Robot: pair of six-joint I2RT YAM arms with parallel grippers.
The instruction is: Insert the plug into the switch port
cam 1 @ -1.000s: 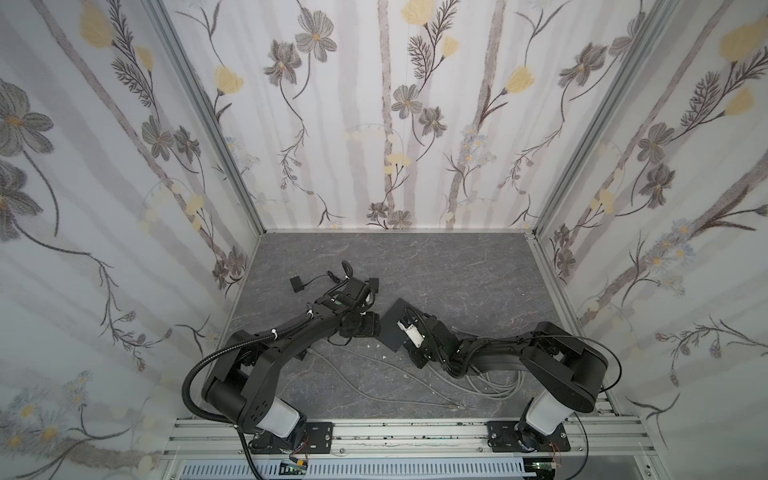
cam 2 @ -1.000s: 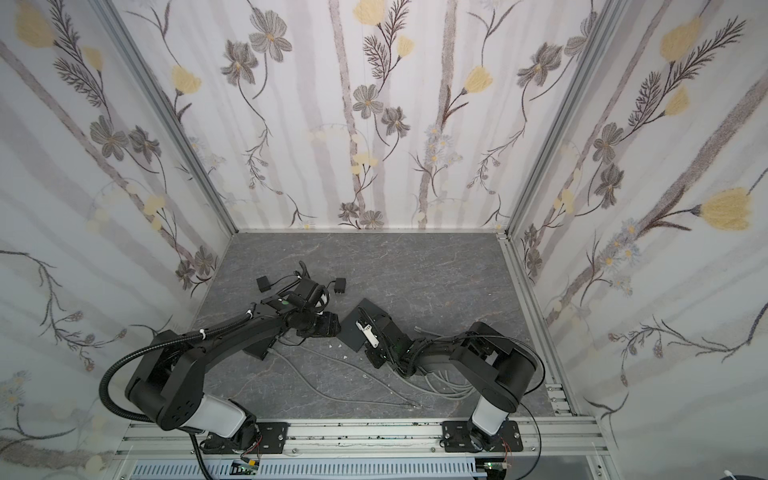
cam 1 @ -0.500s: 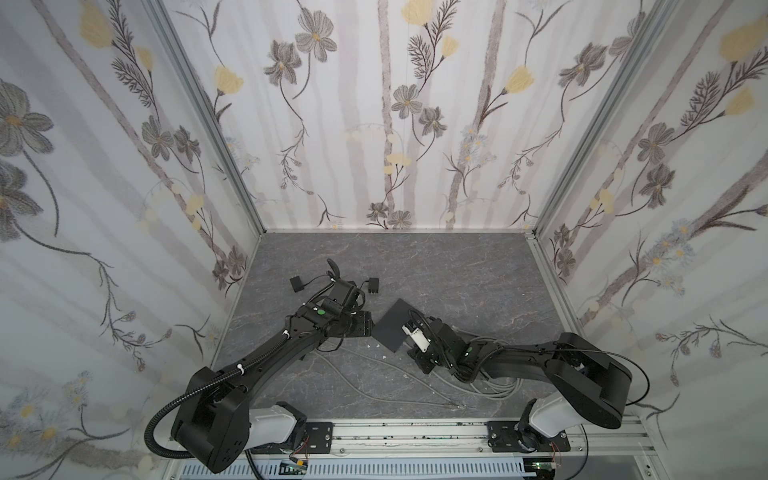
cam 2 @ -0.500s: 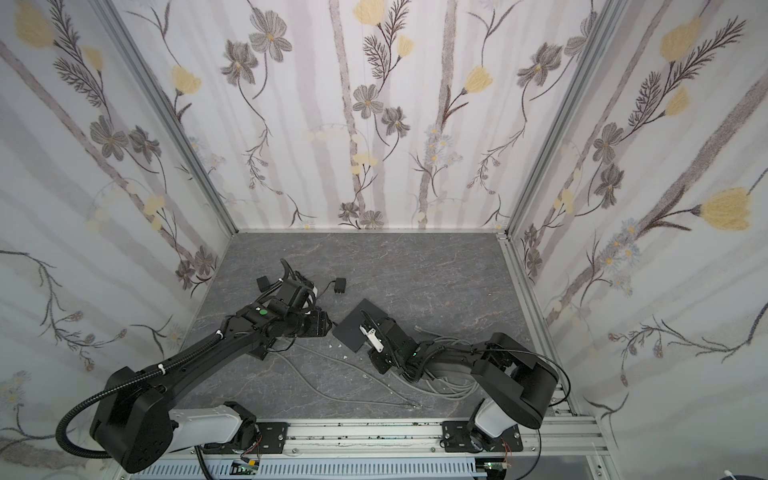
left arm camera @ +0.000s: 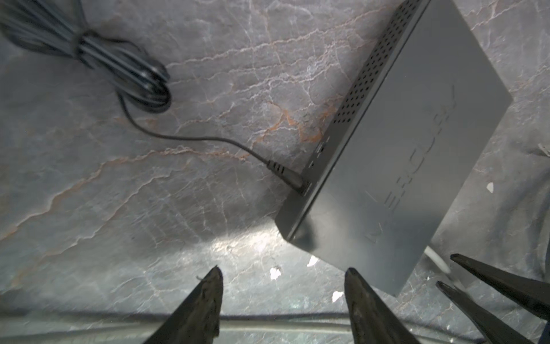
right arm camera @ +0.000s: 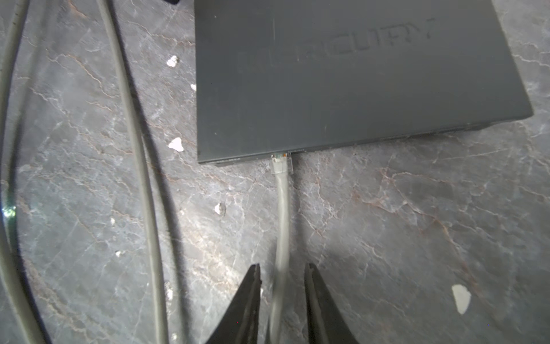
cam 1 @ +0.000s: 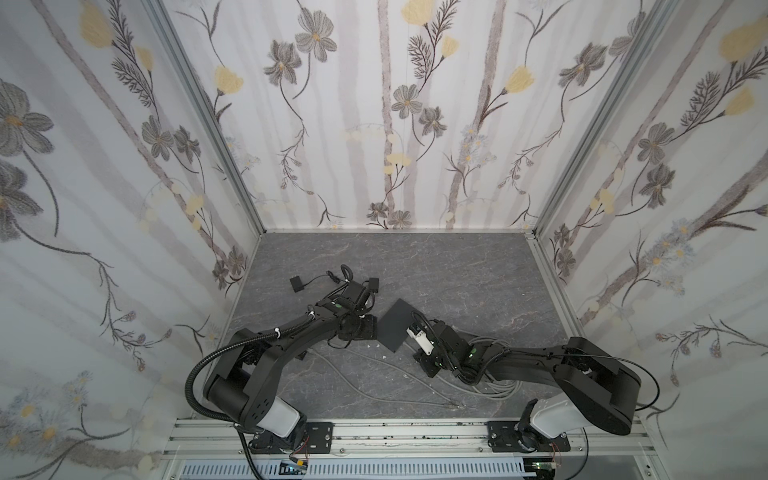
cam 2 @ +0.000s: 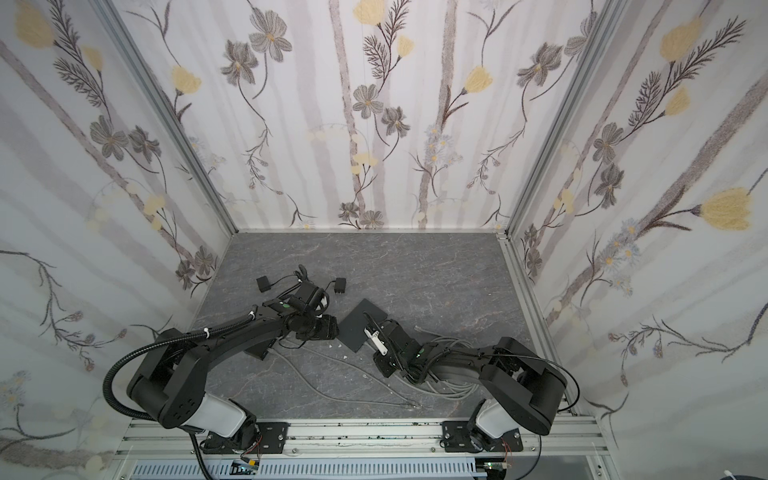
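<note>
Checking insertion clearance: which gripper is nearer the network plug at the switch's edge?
Right. The right gripper straddles the grey cable just behind the network plug; the left gripper hovers off a corner of the switch, farther away.

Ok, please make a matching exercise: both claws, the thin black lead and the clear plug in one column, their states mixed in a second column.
1 left claw
2 right claw
3 thin black lead
4 clear plug

A plugged into the switch side with vent holes
B open, astride the grey cable
C open, nothing between
D at the switch's plain edge

Pairs: 1-C, 2-B, 3-A, 4-D
</note>
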